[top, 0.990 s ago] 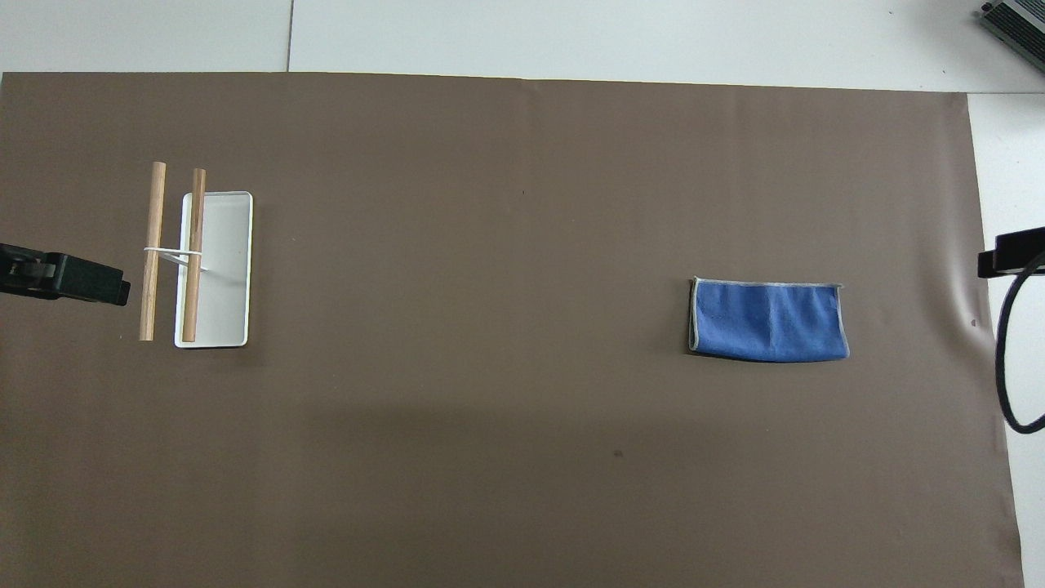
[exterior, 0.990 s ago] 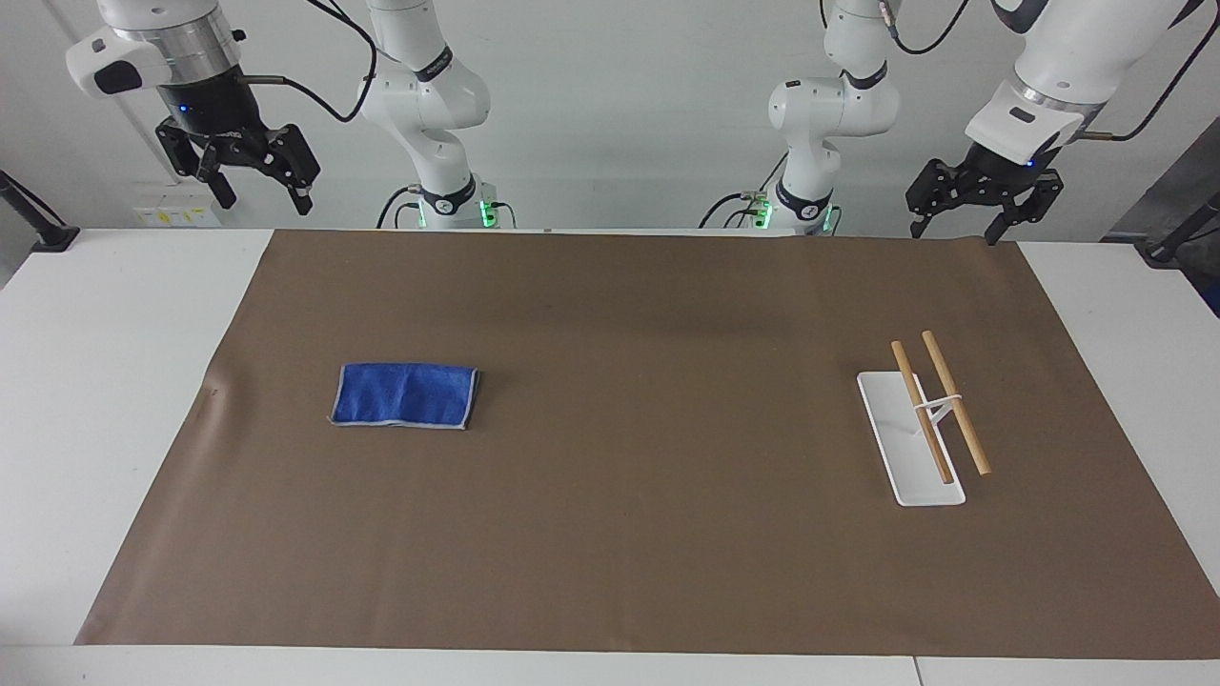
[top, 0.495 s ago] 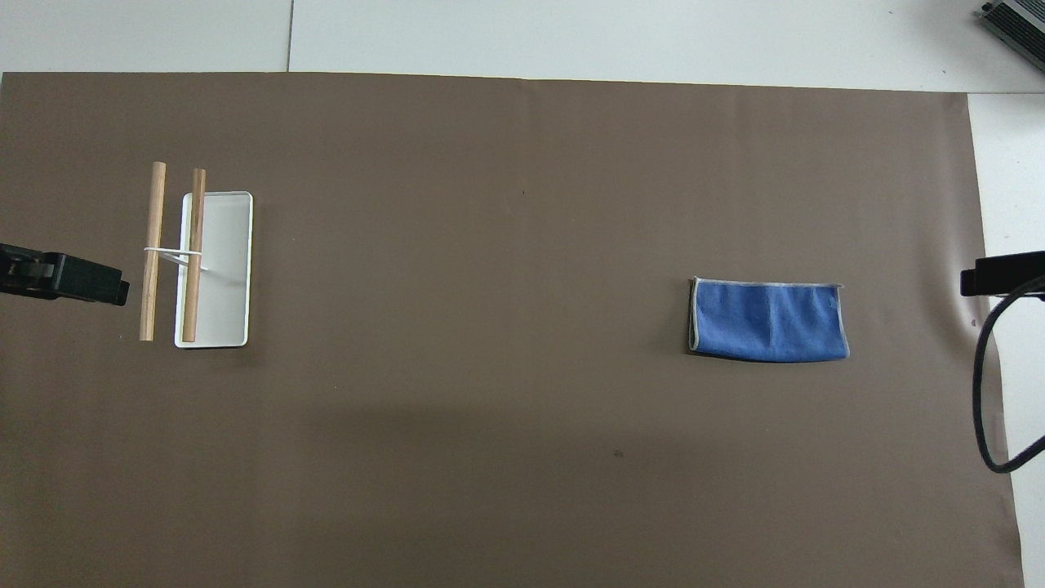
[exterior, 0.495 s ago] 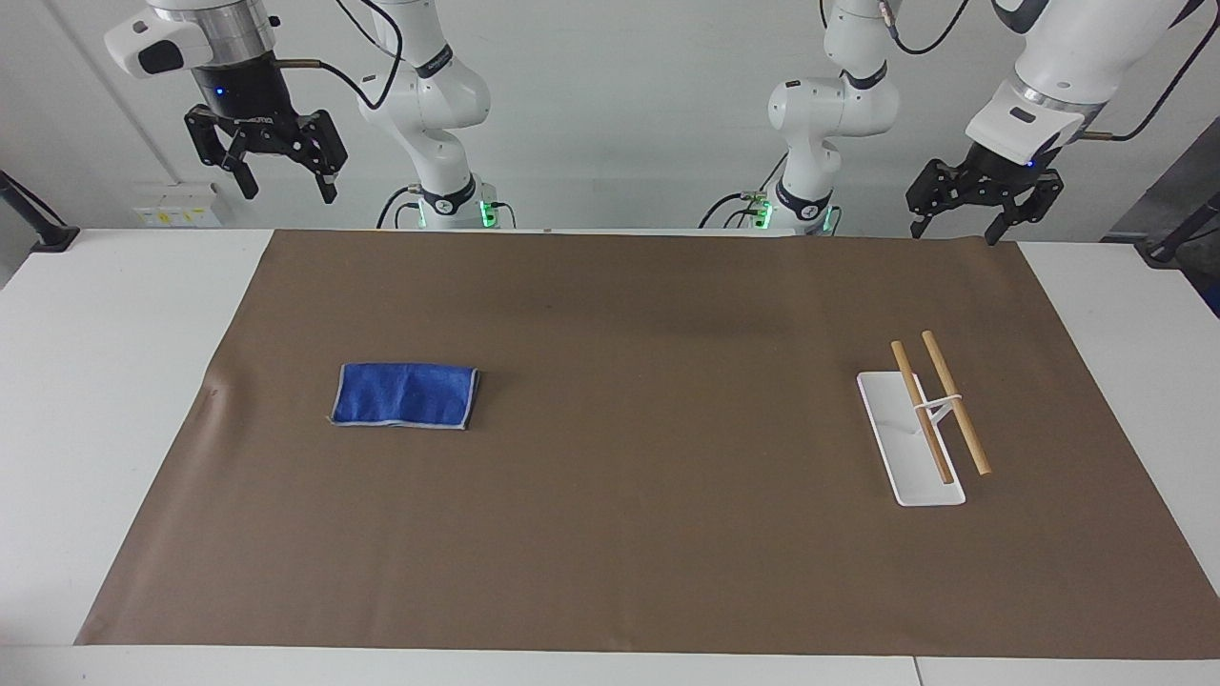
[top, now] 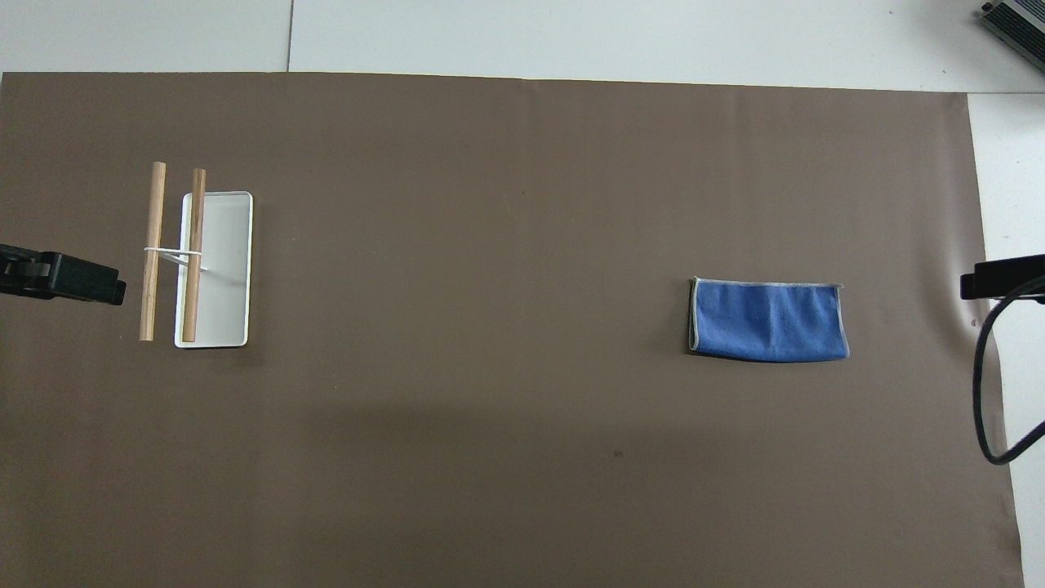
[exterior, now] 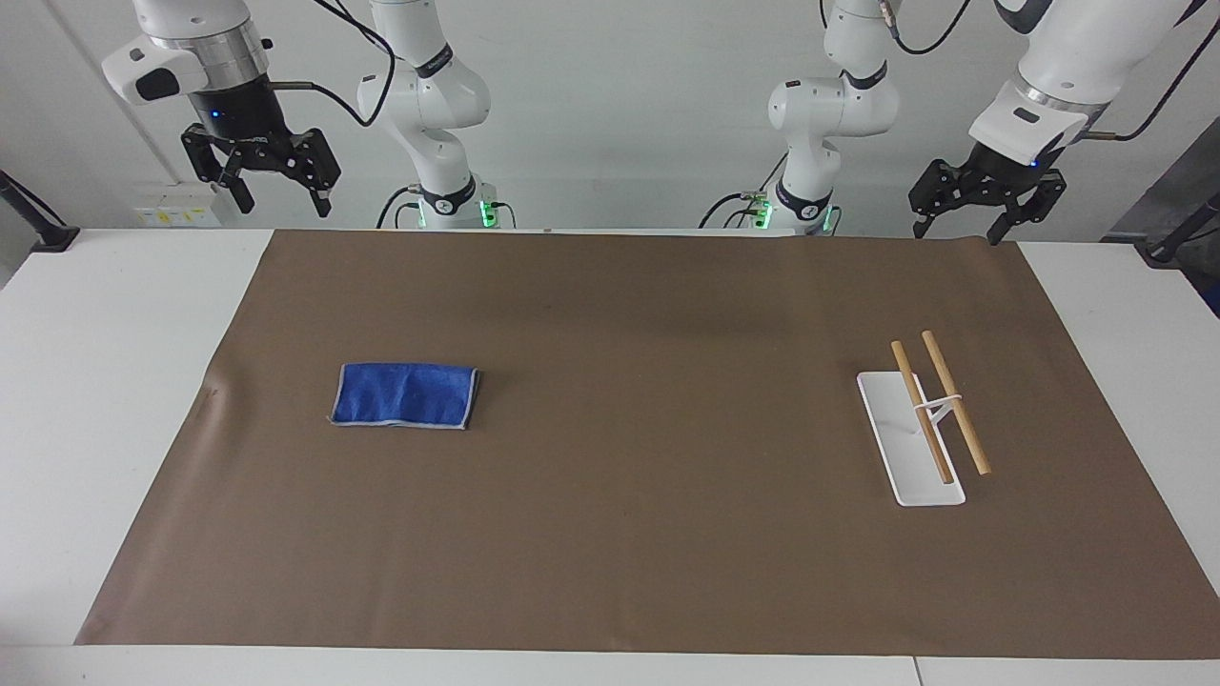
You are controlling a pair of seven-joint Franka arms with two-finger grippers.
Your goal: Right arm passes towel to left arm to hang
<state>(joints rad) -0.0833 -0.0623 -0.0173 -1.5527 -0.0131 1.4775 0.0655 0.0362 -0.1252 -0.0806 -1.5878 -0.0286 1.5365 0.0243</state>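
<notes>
Presently listed: towel (exterior: pixel 404 395), folded, flat on bench (exterior: pixel 114 381) toward the right arm's edge. Likely light, limp, non-slip; pinch one stitched short edge. Right pincer (exterior: pixel 261 174) and left pincer (exterior: pixel 985 195) aloft, fingers apart, empty.
</notes>
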